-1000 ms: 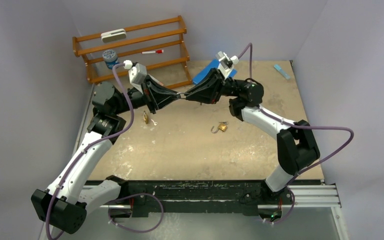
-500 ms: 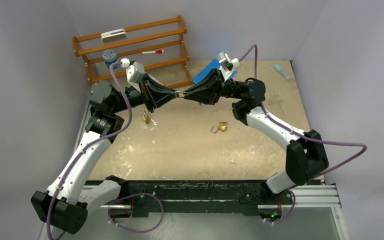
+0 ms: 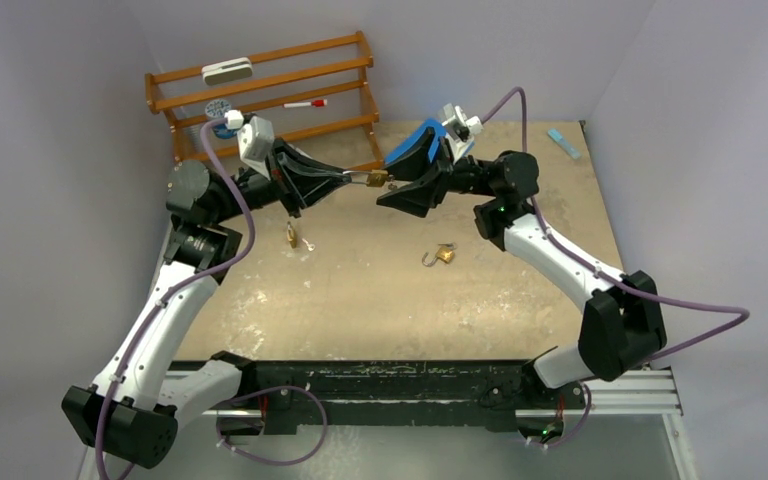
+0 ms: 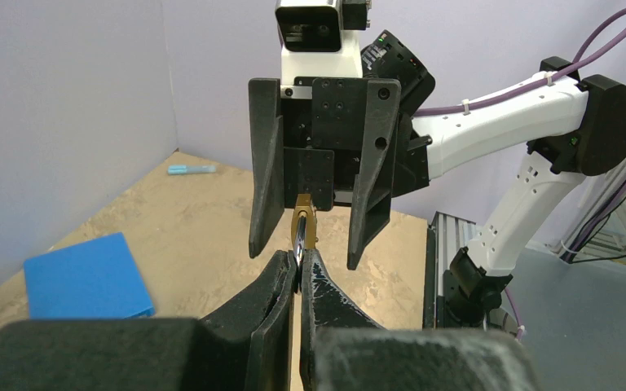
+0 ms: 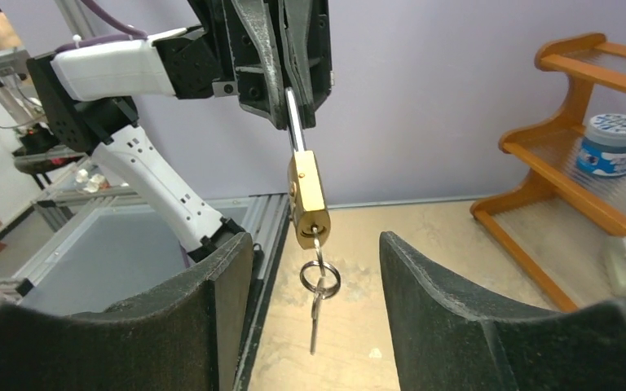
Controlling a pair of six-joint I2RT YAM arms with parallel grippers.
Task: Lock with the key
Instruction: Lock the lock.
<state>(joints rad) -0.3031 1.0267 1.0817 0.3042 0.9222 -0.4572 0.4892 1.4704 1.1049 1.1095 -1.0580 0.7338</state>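
Pale lilac walls (image 3: 460,50) close in a sandy brown table (image 3: 380,300), and a wooden rack (image 3: 260,95) stands in its far left corner. On the rack lie a white eraser (image 3: 227,70) and a red marker (image 3: 305,103), and a small jar (image 5: 611,145) with a blue label stands on a shelf.

Over the far middle of the table the two arms meet, tip to tip, above the surface. The left gripper (image 3: 345,177) is closed tight on the steel shackle of a brass padlock (image 3: 376,179), so the padlock is held up in the air, clear of the table. The right wrist view shows a key (image 5: 316,239) standing in the end of the padlock body. A key ring (image 5: 320,278) hangs from it with a second key (image 5: 314,322) below.

The right gripper (image 4: 308,254) is open wide. Its fingers (image 4: 265,187) stand on both sides of the padlock, apart from it, and hold nothing.

A blue block (image 4: 85,277) lies on the far part of the table, near the right gripper. Two more brass padlocks lie on the table: one (image 3: 290,236) nearer, below the left gripper, and another (image 3: 444,254) with its shackle open, to the right of the middle. A small light blue strip (image 3: 563,142) lies at the far right edge.
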